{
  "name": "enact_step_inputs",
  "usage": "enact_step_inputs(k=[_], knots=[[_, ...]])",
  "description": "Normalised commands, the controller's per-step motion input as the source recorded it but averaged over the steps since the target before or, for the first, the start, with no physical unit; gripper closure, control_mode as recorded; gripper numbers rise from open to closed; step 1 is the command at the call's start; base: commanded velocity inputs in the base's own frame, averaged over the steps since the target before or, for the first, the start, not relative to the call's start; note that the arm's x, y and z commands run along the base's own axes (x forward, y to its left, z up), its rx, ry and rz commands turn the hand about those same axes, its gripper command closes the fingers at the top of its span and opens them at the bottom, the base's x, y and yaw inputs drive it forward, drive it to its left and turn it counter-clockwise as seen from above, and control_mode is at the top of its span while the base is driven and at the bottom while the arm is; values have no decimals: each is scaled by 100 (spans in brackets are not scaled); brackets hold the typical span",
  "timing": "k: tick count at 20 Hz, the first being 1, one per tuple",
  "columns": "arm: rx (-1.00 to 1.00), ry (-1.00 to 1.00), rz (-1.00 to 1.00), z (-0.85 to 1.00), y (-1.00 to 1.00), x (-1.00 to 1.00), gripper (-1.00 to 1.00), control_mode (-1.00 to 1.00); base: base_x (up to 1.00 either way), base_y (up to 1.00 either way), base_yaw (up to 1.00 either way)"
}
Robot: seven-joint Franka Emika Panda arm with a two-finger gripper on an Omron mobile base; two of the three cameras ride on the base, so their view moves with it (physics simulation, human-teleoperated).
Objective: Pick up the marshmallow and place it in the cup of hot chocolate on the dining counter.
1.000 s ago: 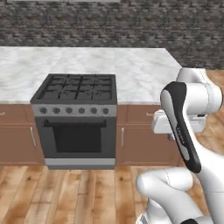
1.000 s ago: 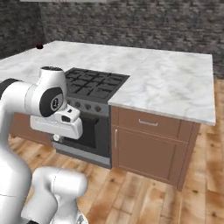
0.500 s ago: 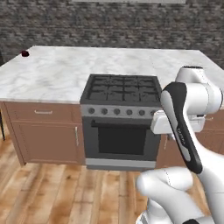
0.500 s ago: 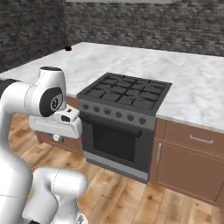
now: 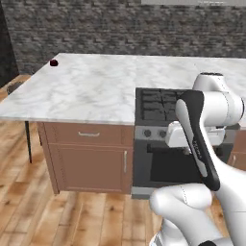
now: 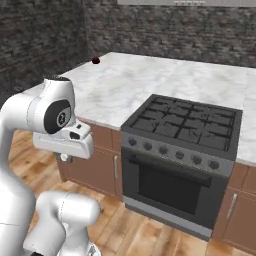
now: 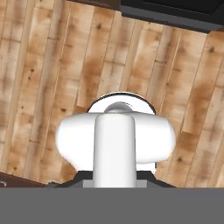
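The marshmallow sits between the fingers. Nearest us the gripper (image 6: 64, 158) hangs tucked by the arm, pointing down, jaws closed on the marshmallow. The hand view gives the wooden floor (image 7: 48, 65) beneath it; both base views give the way ahead. Beyond stands the oven (image 6: 175, 185) under the black cooktop (image 6: 187, 122), set in the dining counter (image 5: 96, 86). Our whole picture has slid over the last second: the base drives, the things rest. The far corner has come in, bearing the cup of hot chocolate (image 5: 54, 62), well apart from the gripper, so we judge much approach remains.
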Motion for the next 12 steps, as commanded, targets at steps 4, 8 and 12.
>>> enact_step_inputs(k=[4,8,12], knots=[[0,0,0,0,0,0,100,100,81,100,0],[0,0,0,0,0,0,100,100,64,100,0],[0,0,0,0,0,0,100,100,50,100,0]])
